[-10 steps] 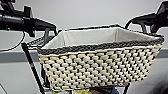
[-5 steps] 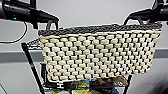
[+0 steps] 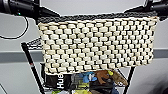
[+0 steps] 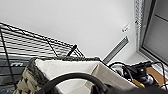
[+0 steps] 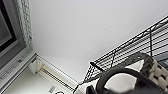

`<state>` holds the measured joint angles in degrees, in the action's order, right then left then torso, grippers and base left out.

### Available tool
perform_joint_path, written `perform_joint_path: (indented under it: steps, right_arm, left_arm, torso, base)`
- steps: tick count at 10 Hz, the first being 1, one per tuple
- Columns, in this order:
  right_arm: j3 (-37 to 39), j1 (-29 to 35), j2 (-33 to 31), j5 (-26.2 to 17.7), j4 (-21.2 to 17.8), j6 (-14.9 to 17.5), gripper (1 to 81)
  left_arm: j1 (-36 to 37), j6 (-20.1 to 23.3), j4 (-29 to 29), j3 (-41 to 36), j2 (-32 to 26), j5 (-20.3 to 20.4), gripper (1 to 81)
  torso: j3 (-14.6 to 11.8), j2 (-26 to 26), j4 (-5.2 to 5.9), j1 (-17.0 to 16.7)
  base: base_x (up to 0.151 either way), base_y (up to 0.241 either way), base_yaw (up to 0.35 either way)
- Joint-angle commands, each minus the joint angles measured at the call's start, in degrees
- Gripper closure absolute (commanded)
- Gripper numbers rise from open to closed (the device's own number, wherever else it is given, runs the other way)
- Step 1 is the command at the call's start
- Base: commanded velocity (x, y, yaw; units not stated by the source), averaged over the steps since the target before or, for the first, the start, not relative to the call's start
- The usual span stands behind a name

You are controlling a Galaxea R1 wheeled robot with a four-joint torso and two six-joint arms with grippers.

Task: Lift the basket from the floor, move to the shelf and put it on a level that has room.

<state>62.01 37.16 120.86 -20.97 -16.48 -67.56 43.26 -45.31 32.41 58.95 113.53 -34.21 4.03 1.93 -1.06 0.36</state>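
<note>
We find the woven basket [image 3: 97, 45] raised between both arms, in front of the wire shelf [image 3: 31, 62], above its toy-laden tier [image 3: 95, 81]; whether either gripper is closed, we cannot tell.

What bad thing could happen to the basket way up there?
The basket is held high in front of the shelf, blocking the head view, so it might bump a post stub or miss the wire level.
It hangs by its rim at both ends, so it could tip or swing.
</note>
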Motion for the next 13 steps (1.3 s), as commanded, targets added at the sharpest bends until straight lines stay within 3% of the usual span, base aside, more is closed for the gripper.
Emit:
perform_joint_path:
  steps: [1,7,13]
  right_arm:
    - [5.29,8.49,2.83,1.46,2.07,1.28,81.1]
    - [11.10,12.10,6.87,-1.53,1.98,2.43,81.1]
    - [14.88,9.99,10.31,-1.97,1.80,4.37,81.1]
  left_arm:
    - [8.01,1.28,-1.13,4.93,4.33,3.18,81.1]
    - [10.92,1.28,-0.69,9.68,9.00,2.05,81.1]
    - [10.74,1.63,-1.21,14.61,11.64,-0.16,81.1]
  torso:
    - [0.00,0.00,0.00,0.00]
    - [0.00,0.00,0.00,0.02]
    - [0.02,-0.02,0.00,0.05]
  base:
    - [0.000,0.000,0.000]
    - [0.000,0.000,0.000]
    - [0.000,0.000,0.000]
